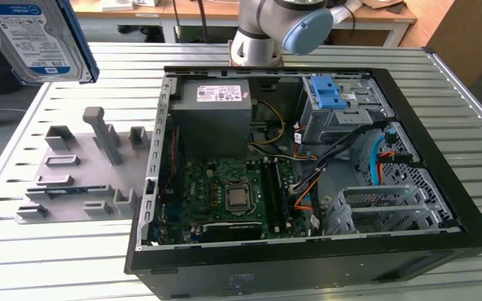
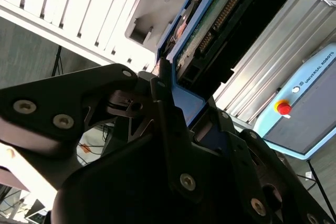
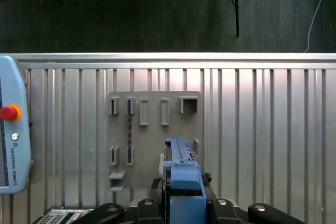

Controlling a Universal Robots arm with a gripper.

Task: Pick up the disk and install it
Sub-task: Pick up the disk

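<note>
**Holding the disk in the air, install not done**

The open computer case (image 1: 308,263) lies on its side with its board, cables and drive cages exposed. No blue-framed drive is visible in its bays. The grey fixture plate (image 1: 73,182) sits just beside the case on the exterior view's left, and its slots look vacant except for one pair holding a memory module.

The disk (image 1: 36,37) hangs high above that plate, close to the exterior camera and well apart from the case. Its label faces the camera and the blue carrier edge is visible. In the second wrist view the gripper (image 2: 170,90) has its fingers (image 2: 167,124) clamped tight on the blue carrier, with the connector end of the disk pointing away. The first wrist view looks straight down past the held disk onto the fixture.

Judgement: the pick-up looks done, and the carry over to the case and the seating are left.

The surface is a slatted metal table (image 1: 476,113), pale grey. A teach pendant (image 3: 10,135) rests on it near the fixture. The arm (image 1: 275,25) base stands behind the case. The room has a dark floor (image 3: 157,14) and wooden desks (image 1: 224,9) at the back.
</note>
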